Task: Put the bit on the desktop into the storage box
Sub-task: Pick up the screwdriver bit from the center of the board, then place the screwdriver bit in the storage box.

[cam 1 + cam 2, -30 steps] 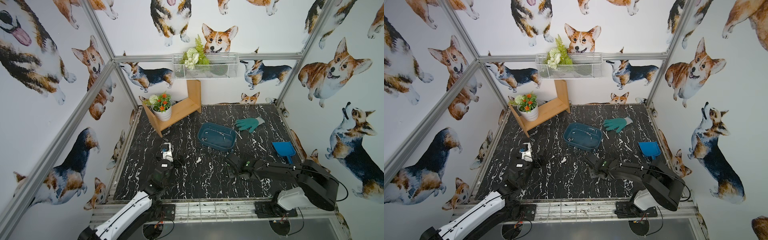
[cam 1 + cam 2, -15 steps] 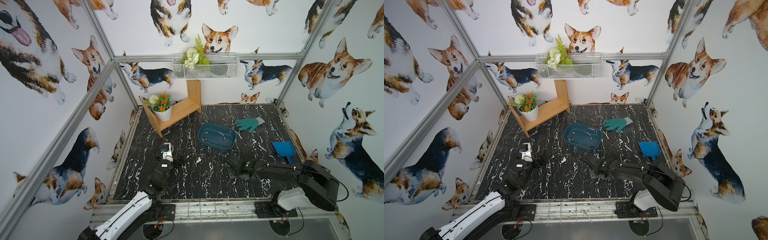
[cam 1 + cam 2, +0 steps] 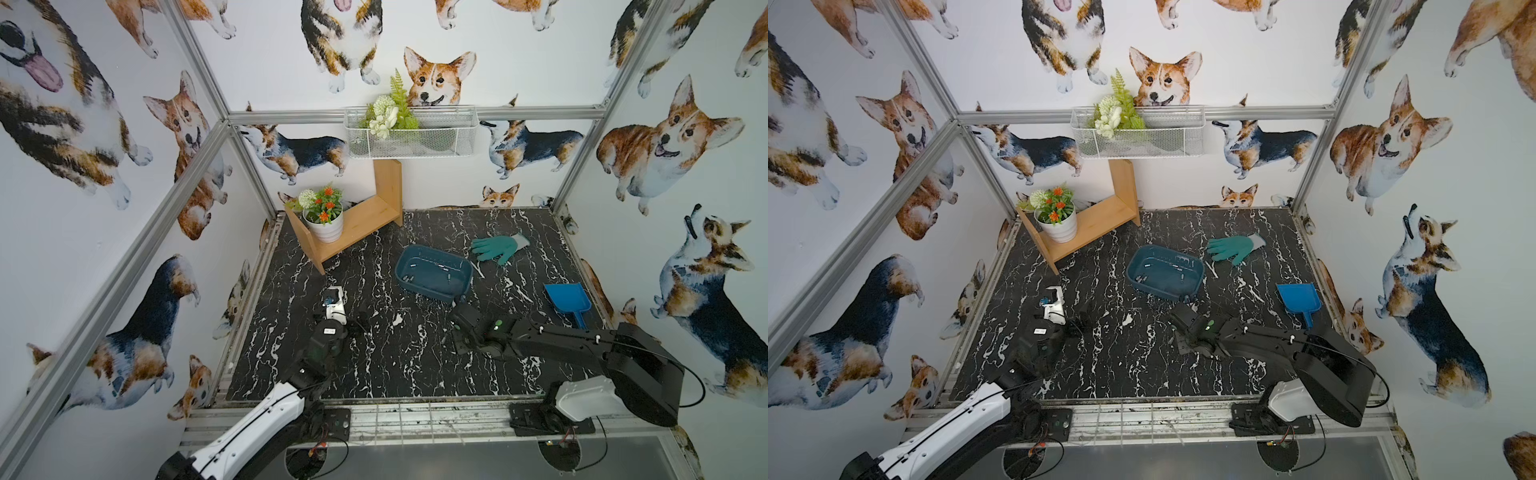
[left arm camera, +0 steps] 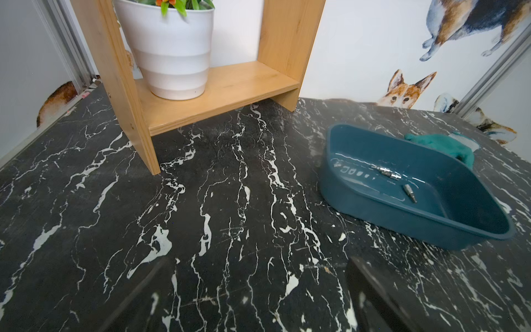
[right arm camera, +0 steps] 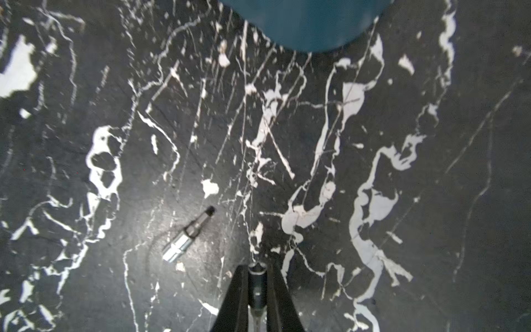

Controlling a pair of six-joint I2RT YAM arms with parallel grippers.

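Right claw [image 5: 256, 268] closed on one bit [image 5: 257, 287]; second bit [image 5: 188, 235] lies loose.

Left arm [image 3: 266, 419]: white link, black joints. Right arm [image 3: 557, 338]: black links, white base housing, green light. Right gripper [image 5: 257, 270]: black.

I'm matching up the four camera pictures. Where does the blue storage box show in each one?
In a top view: storage box just right of the middle.
In a top view: the box near the middle.
Left wrist: whole box, green glove behind it.
Right wrist: only a rounded corner at the picture's edge.
Shared landmark: the black, white-veined desktop under it.
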